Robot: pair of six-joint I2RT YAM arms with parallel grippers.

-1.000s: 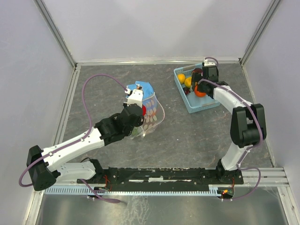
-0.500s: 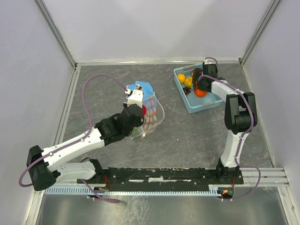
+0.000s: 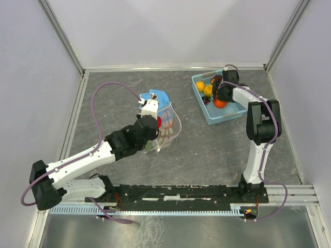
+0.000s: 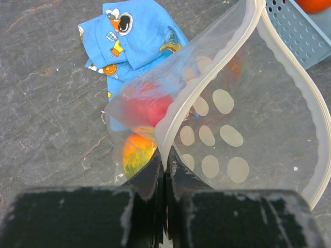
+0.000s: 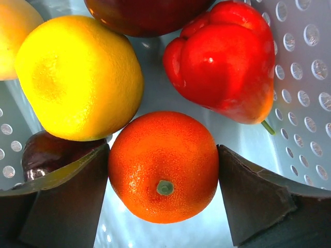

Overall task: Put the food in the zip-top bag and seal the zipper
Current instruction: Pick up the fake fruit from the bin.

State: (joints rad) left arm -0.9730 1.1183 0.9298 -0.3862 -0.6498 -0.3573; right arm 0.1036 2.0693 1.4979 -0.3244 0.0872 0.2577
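When seen from the top, the left gripper (image 3: 152, 125) held the bag (image 3: 173, 126) open mid-table. The right gripper (image 3: 219, 96) was down in the basket (image 3: 225, 119) by the far right corner.

Left wrist: the jaws were shut tight on the bag rim, with fruit (image 4: 147, 103) inside.

Right wrist: the jaws stood apart around an orange (image 5: 164, 165). This looked like the picking step. Next it should squeeze and lift.
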